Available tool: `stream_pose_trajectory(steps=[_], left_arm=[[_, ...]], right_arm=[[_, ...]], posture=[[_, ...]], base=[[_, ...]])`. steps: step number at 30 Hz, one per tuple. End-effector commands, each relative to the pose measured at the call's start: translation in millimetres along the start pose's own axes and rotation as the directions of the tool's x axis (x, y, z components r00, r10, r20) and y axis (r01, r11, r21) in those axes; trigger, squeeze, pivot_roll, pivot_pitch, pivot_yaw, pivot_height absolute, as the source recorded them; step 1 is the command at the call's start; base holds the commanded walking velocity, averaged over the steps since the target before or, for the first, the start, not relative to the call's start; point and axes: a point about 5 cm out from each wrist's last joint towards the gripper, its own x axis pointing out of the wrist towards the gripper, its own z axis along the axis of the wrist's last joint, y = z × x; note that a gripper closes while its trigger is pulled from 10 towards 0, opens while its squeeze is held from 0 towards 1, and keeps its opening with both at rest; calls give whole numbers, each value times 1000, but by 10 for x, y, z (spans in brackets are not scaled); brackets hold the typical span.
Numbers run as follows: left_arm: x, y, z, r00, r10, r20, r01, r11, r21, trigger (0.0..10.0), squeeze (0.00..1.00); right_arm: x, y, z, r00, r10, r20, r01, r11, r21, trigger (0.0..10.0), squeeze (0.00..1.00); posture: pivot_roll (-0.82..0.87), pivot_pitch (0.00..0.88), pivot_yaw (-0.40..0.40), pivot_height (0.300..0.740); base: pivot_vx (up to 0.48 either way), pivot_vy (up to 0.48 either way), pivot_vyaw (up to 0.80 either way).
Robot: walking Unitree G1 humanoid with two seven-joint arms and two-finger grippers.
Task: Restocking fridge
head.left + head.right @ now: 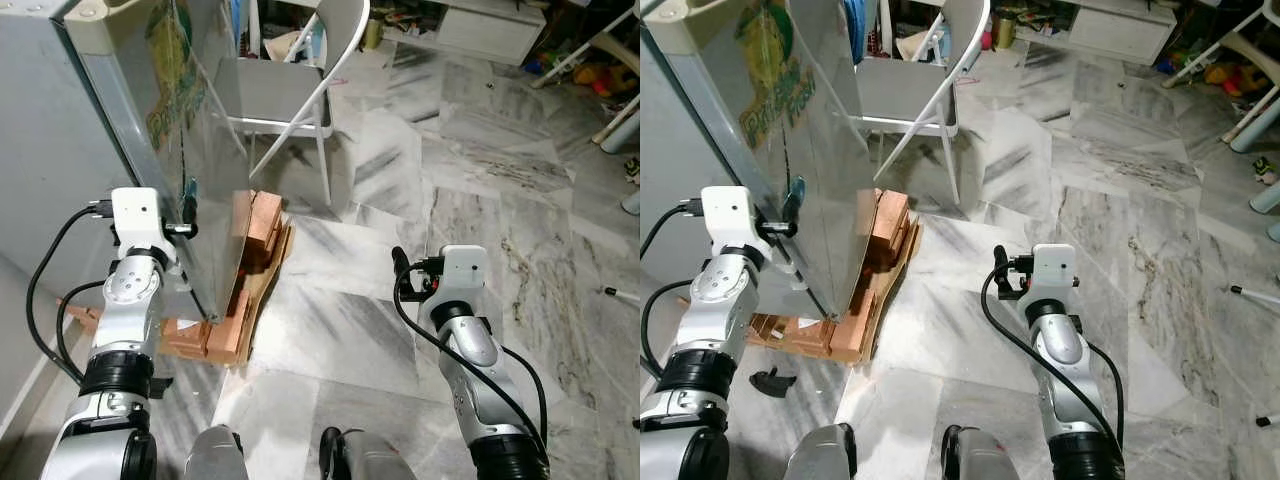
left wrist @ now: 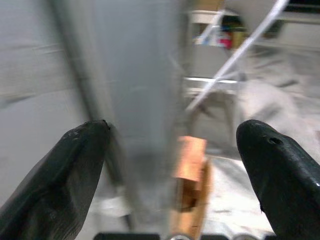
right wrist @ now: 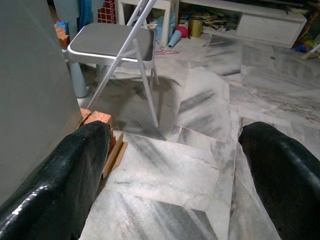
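While left gripper (image 2: 172,150) spreads wide astride fridge door (image 1: 190,130) edge, right gripper (image 3: 175,145) wide, well apart over floor (image 1: 480,200)

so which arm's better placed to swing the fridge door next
Left. The left pincer is already at the edge of the fridge door, its open fingers either side of that edge. The right pincer is open over bare marble floor, well away from the door.

The right gripper (image 3: 177,165) has its two black fingers (image 3: 60,187) spread wide apart. Between them lies grey-veined marble floor (image 3: 200,125). Beyond the jaws stands a white folding chair (image 3: 112,45). Beside one finger rises a grey fridge wall (image 3: 30,75), with wooden blocks (image 3: 100,122) at its foot.
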Motion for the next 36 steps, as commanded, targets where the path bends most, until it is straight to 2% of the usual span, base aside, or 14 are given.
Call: stream_pose_trajectory(steps=[1, 12, 14, 15, 16, 17, 19, 20, 23, 25, 28, 29, 30, 36], left_arm=[[42, -120, 95, 997, -67, 36, 67, 998, 11, 10000, 0], [129, -214, 164, 992, -116, 44, 112, 990, 80, 10000, 0], [162, -456, 196, 987, -153, 41, 152, 988, 7, 10000, 0], [162, -456, 196, 987, -153, 41, 152, 988, 7, 10000, 0], [36, -948, 252, 919, -386, 86, 381, 922, 70, 10000, 0], [-105, -1278, 288, 843, -527, 110, 520, 850, 88, 10000, 0], [-454, -1858, 402, 672, -721, 172, 724, 688, 55, 10000, 0], [-493, -1946, 432, 656, -731, 186, 738, 673, 45, 10000, 0], [-460, -1942, 427, 669, -719, 186, 727, 686, 39, 10000, 0], [-242, -1671, 361, 766, -623, 162, 627, 779, 29, 10000, 0], [-130, -1417, 342, 822, -548, 153, 551, 834, 26, 10000, 0], [-93, -1234, 320, 850, -508, 143, 508, 861, 39, 10000, 0], [-93, -1234, 320, 850, -508, 143, 508, 861, 39, 10000, 0], [-282, -662, 215, 909, -407, 89, 405, 913, 42, 10000, 0]], right_arm=[[-2, -49, 22, 1000, -20, 2, 20, 1000, -8, 10000, 0], [-23, -41, -27, 1000, -11, -27, 11, 1000, -16, 10000, 0], [-102, -111, -151, 995, -17, -96, 11, 998, -70, 10000, 0], [-102, -111, -151, 995, -17, -96, 11, 998, -70, 10000, 0], [-161, -165, -234, 989, -29, -146, 15, 995, -94, 10000, 0], [-202, -193, -284, 984, -31, -175, 13, 995, -103, 10000, 0], [-305, -256, -377, 976, -33, -216, 8, 994, -113, 10000, 0], [-347, -294, -399, 974, -36, -223, 9, 993, -120, 10000, 0], [-371, -320, -412, 973, -42, -228, 14, 992, -125, 10000, 0], [-398, -349, -411, 972, -54, -229, 27, 993, -119, 10000, 0], [-399, -334, -410, 973, -47, -227, 20, 993, -117, 10000, 0], [-395, -314, -415, 973, -35, -227, 9, 993, -115, 10000, 0], [-395, -314, -415, 973, -35, -227, 9, 993, -115, 10000, 0], [-345, -239, -350, 981, 8, -193, -32, 992, -121, 10000, 0]], posture=[[57, 133, -80, 740], [59, 130, -80, 740], [72, 128, -87, 740], [72, 128, -87, 740], [81, 125, -92, 740], [80, 124, -90, 740], [73, 123, -85, 740], [65, 121, -81, 740], [57, 121, -78, 740], [50, 122, -75, 740], [60, 123, -74, 740], [66, 124, -73, 740], [66, 124, -73, 740], [95, 145, -65, 740]], base=[[0, 0, 0], [0, 0, 0], [0, 0, 0], [0, 0, 0], [0, 0, 0], [0, 0, 0], [0, 0, 0], [0, 0, 0], [0, 0, 0], [0, 0, 0], [0, 0, 0], [0, 0, 0], [0, 0, 0], [0, 0, 0]])
